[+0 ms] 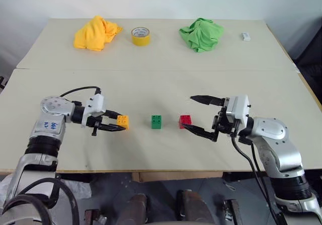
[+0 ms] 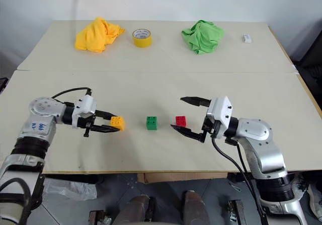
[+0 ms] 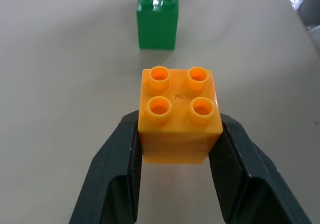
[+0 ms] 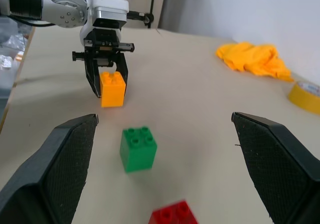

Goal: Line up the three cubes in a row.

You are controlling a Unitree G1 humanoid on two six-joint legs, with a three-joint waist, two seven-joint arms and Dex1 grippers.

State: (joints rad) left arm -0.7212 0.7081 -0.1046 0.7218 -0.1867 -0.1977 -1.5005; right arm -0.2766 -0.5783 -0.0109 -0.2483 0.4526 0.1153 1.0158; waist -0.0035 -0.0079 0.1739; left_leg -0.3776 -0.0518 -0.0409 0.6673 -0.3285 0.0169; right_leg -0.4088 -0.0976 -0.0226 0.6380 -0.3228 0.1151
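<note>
Table (image 1: pixel 161 89) | left end effector (image 1: pixel 118 123) pinching orange-yellow cube (image 1: pixel 123 122) | right end effector (image 1: pixel 193 113) spread beside red cube (image 1: pixel 185 121)

Near the table's (image 1: pixel 161 89) front edge, on its plain pale beige top, stand an orange-yellow brick (image 1: pixel 123 122), a green brick (image 1: pixel 156 122) and a red brick (image 1: pixel 185 121), each one solid colour with studs of the same shade. Along the far edge lie a yellow cloth (image 1: pixel 95 33), a yellow tape roll (image 1: pixel 140 35) with a whitish inner ring, a bright green cloth (image 1: pixel 202 33) and, toward the far right corner, a tiny white block (image 1: pixel 245 36). Both grippers have black fingers, the left gripper (image 1: pixel 114 123) and the right gripper (image 1: pixel 196 114), on silver-grey arms with white wrist housings.
</note>
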